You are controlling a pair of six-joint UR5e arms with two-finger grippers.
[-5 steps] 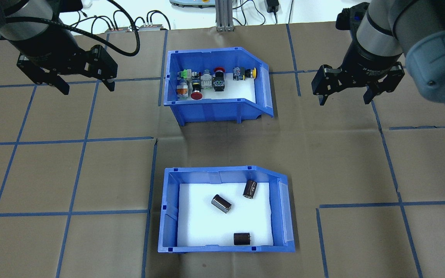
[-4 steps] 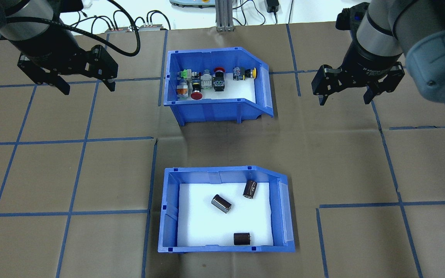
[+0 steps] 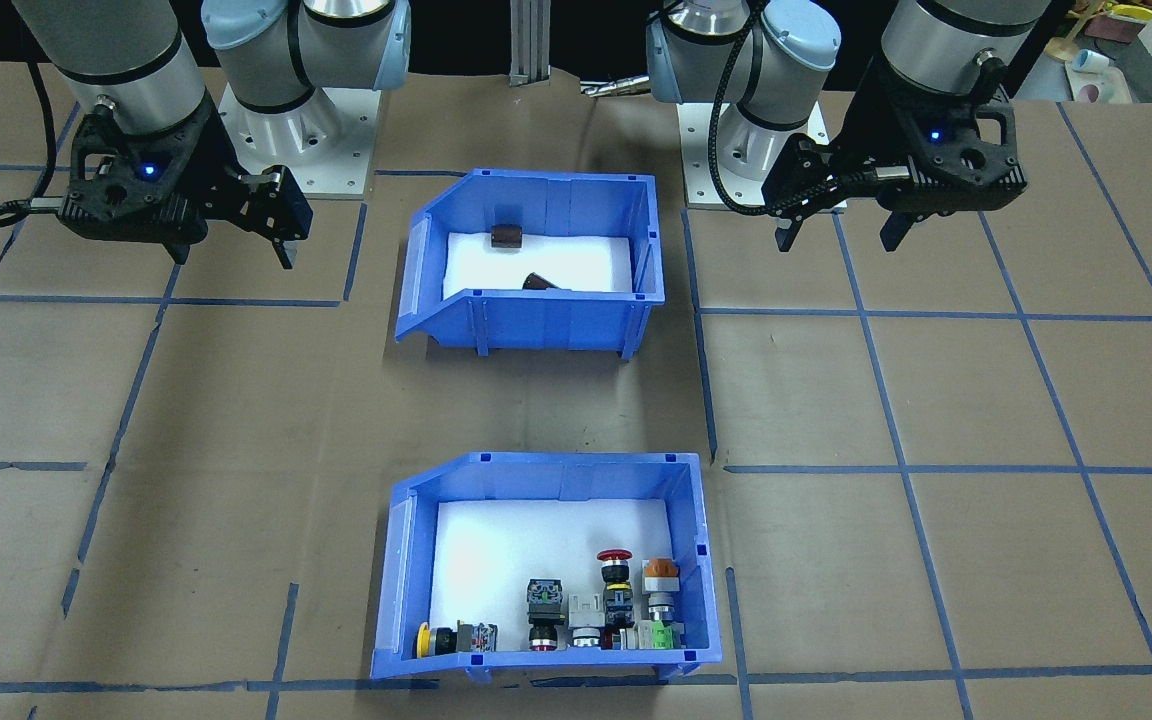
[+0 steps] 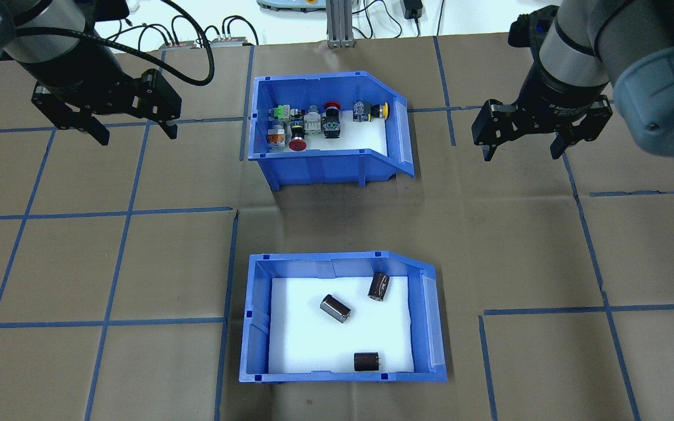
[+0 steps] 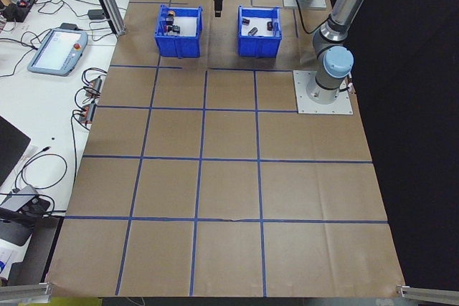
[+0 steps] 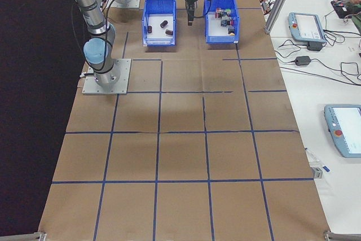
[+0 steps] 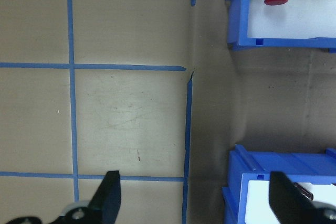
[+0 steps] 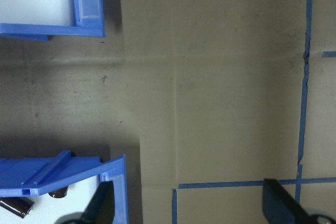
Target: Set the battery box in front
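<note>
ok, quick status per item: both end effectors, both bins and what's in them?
left end effector: open, empty, above the table left of the switch bin
right end effector: open, empty, above the table right of the switch bin
battery box: upright on the table, nearest the robot, not gripped
three dark cylinders: lying loose on the white liner
switch bin: upright on the far side
push-button switches: clustered along its far wall

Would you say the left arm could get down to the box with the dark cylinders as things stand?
Probably yes. The left gripper hangs open and empty above bare table, off to the side of the switch box. Nothing lies between it and the battery box, whose left wall stands clear of other things.
</note>
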